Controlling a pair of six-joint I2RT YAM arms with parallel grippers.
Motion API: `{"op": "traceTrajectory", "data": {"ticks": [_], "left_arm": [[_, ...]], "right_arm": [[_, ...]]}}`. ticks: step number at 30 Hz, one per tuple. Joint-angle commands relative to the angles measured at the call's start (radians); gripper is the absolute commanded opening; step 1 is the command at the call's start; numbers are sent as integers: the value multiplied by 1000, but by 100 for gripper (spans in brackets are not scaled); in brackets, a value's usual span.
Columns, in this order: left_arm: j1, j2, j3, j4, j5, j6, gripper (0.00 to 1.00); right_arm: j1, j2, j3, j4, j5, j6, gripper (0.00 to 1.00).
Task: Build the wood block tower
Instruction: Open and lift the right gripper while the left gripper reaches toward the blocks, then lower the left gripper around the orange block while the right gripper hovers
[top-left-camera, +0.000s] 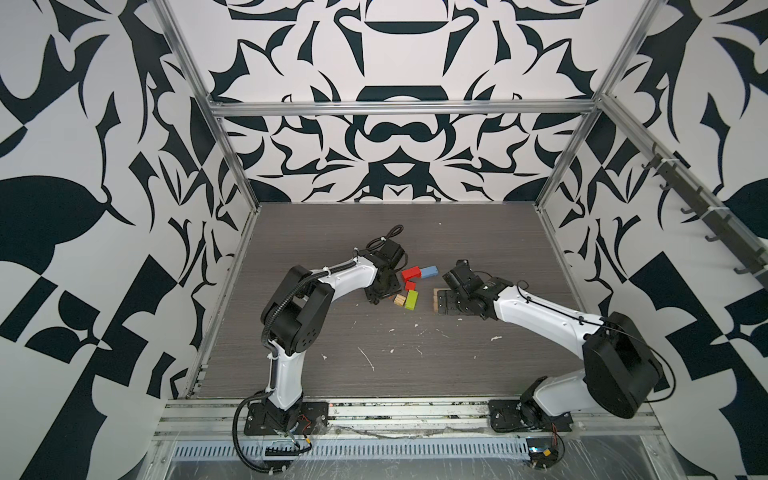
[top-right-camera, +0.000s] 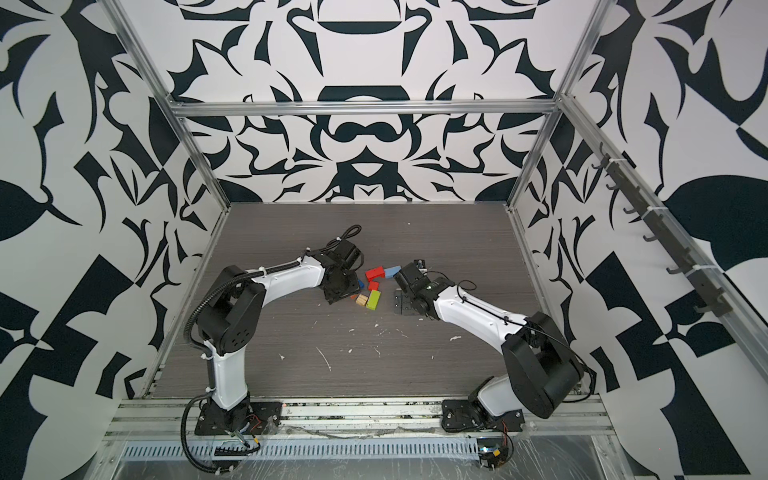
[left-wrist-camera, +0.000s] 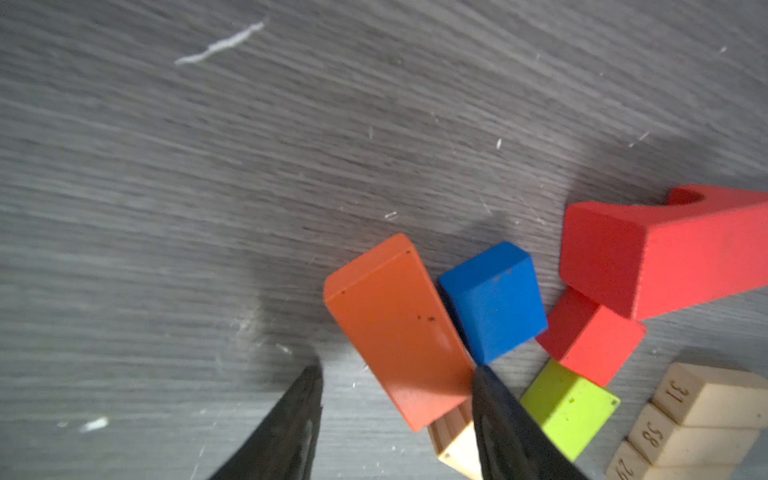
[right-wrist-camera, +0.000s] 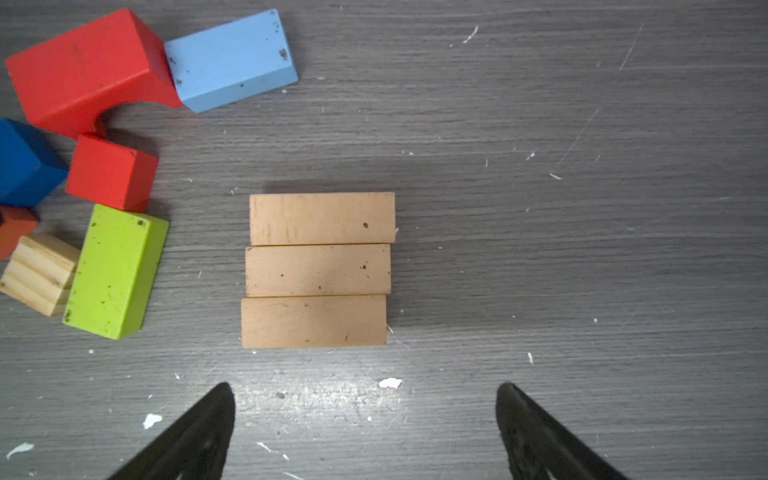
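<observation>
Three plain tan bars lie side by side, flat on the table, with nothing on them. My right gripper hangs open just short of them, holding nothing. To their left is a loose cluster: red arch block, light blue bar, red cube, lime green block, striped tan cube and dark blue cube. The orange bar lies between the fingers of my left gripper. One fingertip touches its edge; the other stands apart.
The blocks sit mid-table on the grey wood-grain table, between both arms. The metal frame posts and patterned walls close in the sides and back. White paint flecks dot the front half.
</observation>
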Motion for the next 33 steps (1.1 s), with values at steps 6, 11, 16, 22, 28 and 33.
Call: {"op": "traceTrajectory", "data": {"ticks": [6, 11, 16, 22, 28, 33], "left_arm": [[-2, 45, 16, -60, 0, 22, 59], [-1, 48, 20, -44, 28, 13, 58], [0, 32, 9, -54, 10, 16, 57], [16, 20, -13, -58, 8, 25, 53], [36, 8, -26, -63, 14, 39, 51], [47, -10, -40, -71, 14, 63, 50]], "right_arm": [[-5, -17, -6, 1, 17, -5, 100], [-5, -17, -1, -2, 17, -7, 100], [-4, -20, -1, -7, 20, -10, 99], [-5, -9, 8, -7, 16, -12, 100], [-5, 3, 17, -6, 10, -15, 99], [-5, 7, 17, -2, 12, -15, 99]]}}
